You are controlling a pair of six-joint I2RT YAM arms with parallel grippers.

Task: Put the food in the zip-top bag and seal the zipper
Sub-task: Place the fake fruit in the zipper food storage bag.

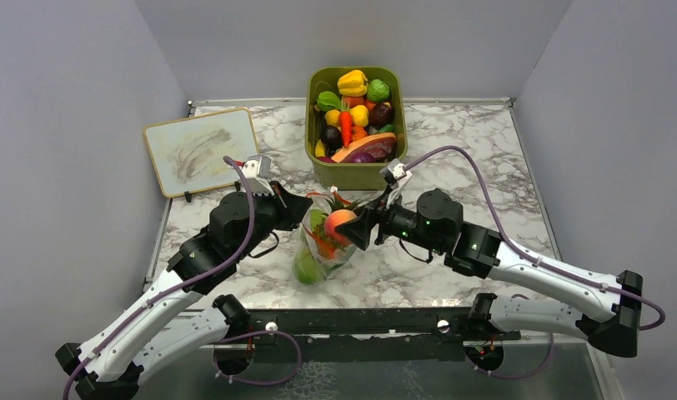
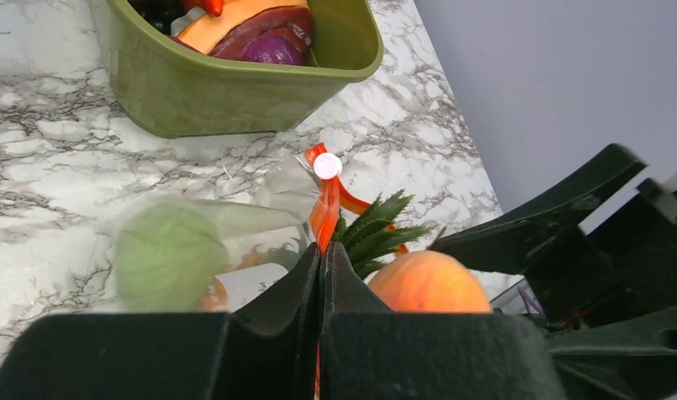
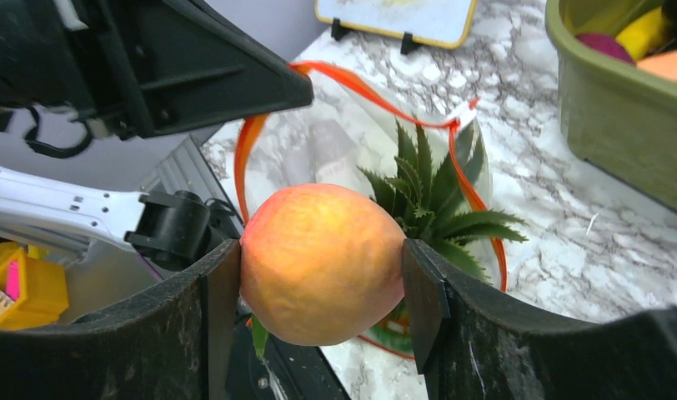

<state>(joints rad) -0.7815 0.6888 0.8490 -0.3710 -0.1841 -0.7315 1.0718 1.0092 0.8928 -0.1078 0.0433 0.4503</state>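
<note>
Wrist and top views tell, left gripper [image 2: 321, 265] pinching zipper [image 2: 326, 208], right gripper [image 3: 321, 271] clamping peach [image 3: 318, 250], seemingly over bag [image 3: 318, 143]

Bright, even light with soft shadows; the cabbage ball [image 2: 170, 254] looks blurred, possibly defocused.

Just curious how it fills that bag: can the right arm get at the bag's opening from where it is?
Probably yes. The right gripper, holding the peach-coloured fruit, sits right at the mouth of the bag, which the left gripper pinches open by its orange strip. Only green leaves poke up there.
</note>
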